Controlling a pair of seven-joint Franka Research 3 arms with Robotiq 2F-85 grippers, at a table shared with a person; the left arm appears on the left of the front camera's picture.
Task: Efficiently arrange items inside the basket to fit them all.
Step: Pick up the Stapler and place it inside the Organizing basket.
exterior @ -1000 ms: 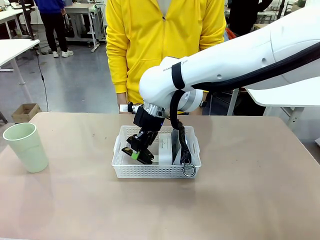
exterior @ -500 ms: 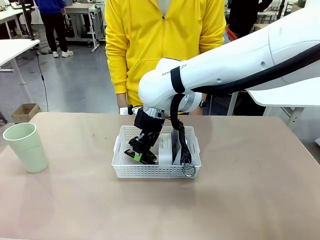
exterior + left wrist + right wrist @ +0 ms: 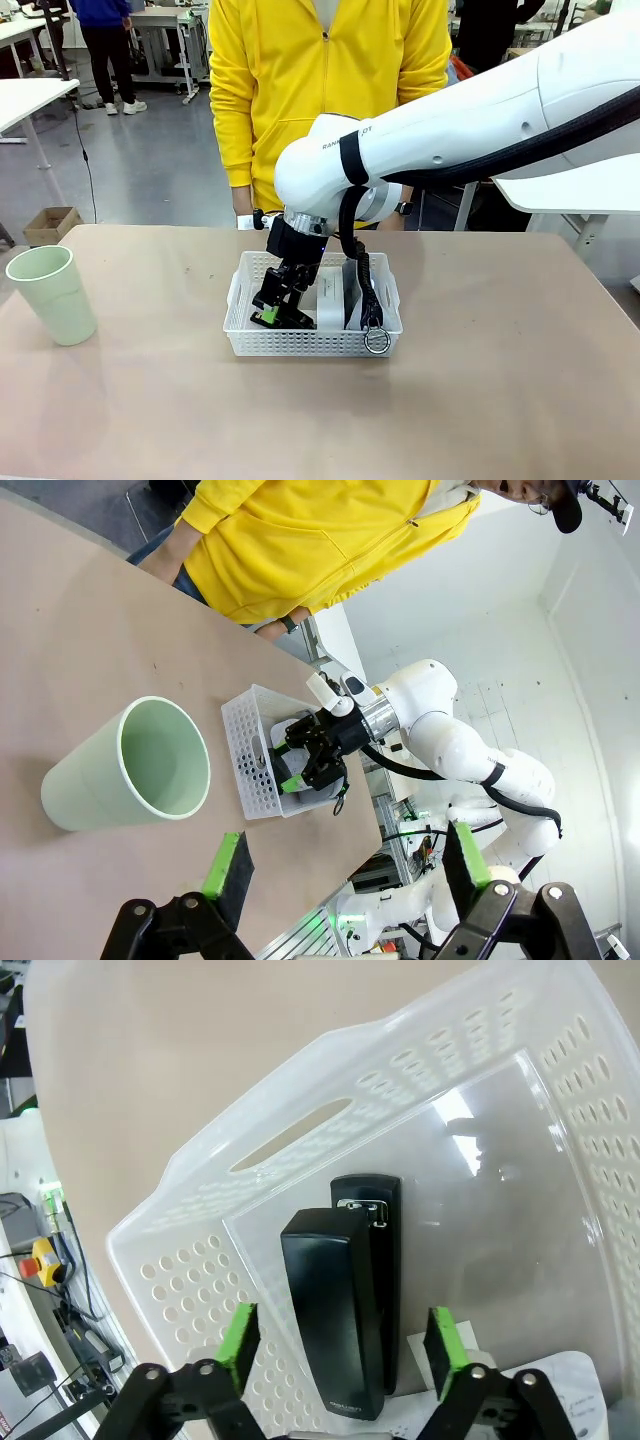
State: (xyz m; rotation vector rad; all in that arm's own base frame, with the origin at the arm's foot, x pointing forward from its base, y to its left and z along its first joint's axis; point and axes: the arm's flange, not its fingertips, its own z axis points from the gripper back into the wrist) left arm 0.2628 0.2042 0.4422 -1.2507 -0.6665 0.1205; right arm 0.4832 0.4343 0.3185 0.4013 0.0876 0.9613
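The white basket [image 3: 300, 343] sits mid-table in front of a person in a yellow jacket. My right gripper [image 3: 272, 312] reaches down into its left half. In the right wrist view the black stapler [image 3: 345, 1300] lies flat on the basket floor by the perforated wall [image 3: 300, 1140], between the spread green pads [image 3: 238, 1335], which stand clear of it. The small white box [image 3: 331, 295] stands upright in the middle, and the grey pouch [image 3: 351, 295] fills the right side, its metal ring [image 3: 377, 341] hanging over the front rim. The pale green cup [image 3: 52, 293] stands far left. My left gripper [image 3: 345, 865] hovers open off to the side of the cup [image 3: 130, 770].
Bare tan tabletop surrounds the basket on all sides. The person stands close to the far edge behind the basket. My right arm crosses over the table's right half from the upper right.
My right gripper was shut on the stapler above the basket's left side. It has lowered it, opened, and the stapler now rests on the basket floor.
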